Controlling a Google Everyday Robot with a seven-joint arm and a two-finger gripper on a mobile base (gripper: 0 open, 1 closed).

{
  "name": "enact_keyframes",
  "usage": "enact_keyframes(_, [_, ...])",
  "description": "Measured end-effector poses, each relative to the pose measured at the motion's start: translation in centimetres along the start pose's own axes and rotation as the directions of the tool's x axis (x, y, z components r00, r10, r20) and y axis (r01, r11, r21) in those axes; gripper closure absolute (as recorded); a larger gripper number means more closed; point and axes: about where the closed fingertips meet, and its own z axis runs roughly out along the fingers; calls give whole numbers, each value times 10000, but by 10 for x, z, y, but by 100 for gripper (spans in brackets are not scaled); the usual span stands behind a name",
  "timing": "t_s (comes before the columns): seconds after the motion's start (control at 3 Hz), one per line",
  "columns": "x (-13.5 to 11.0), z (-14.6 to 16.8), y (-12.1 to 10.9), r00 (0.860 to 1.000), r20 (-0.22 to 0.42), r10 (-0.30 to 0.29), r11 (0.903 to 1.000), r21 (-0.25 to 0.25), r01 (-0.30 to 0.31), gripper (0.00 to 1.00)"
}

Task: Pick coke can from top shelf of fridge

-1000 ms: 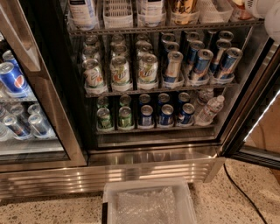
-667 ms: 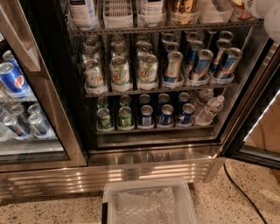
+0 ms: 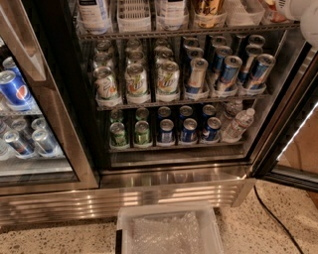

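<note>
The fridge (image 3: 169,191) stands open, and at the right end of the top shelf (image 3: 189,31) a sliver of red at the frame's upper edge is probably the coke can (image 3: 271,5), mostly cut off from view. The gripper (image 3: 299,12) shows only as a white shape in the top right corner, just beside that red patch. How wide it is, or whether it holds anything, I cannot tell.
</note>
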Motion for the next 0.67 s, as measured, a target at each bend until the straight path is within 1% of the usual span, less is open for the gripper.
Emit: enact_keyframes(0.67, [2, -3, -4, 10000, -48, 55, 10000, 5, -55, 100])
